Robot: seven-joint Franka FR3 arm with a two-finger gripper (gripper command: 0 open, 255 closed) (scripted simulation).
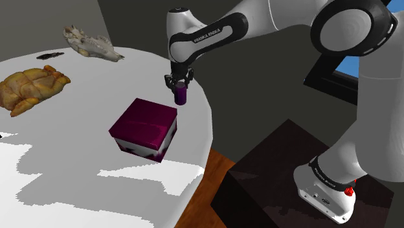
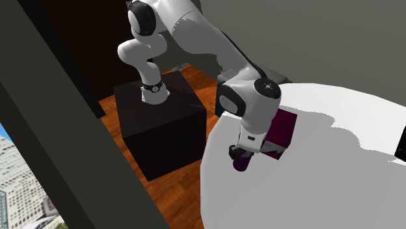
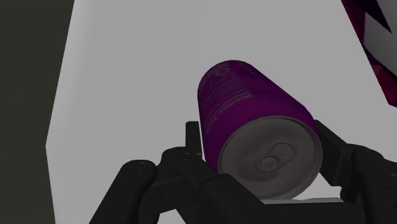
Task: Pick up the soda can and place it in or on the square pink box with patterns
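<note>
A purple soda can (image 1: pixel 181 95) stands upright on the white table, clasped by my black gripper (image 1: pixel 179 84). In the wrist view the can (image 3: pixel 254 121) sits between the two fingers (image 3: pixel 191 149), its silver top toward the camera. The square box (image 1: pixel 144 127), dark magenta with a white pattern on its side, stands on the table just below and to the shoulder view's left of the can. In the second exterior view the can (image 2: pixel 242 162) stands under the gripper (image 2: pixel 241 155), with the box (image 2: pixel 281 132) behind it, partly hidden by the wrist.
A round white table (image 1: pixel 78 188) holds a brown roast-like lump (image 1: pixel 29 89), a pale skull-shaped object (image 1: pixel 90 44) and a small dark item (image 1: pixel 50 55) at the far side. The table's edge runs close to the can. The dark stand (image 1: pixel 285 175) sits on a wooden floor.
</note>
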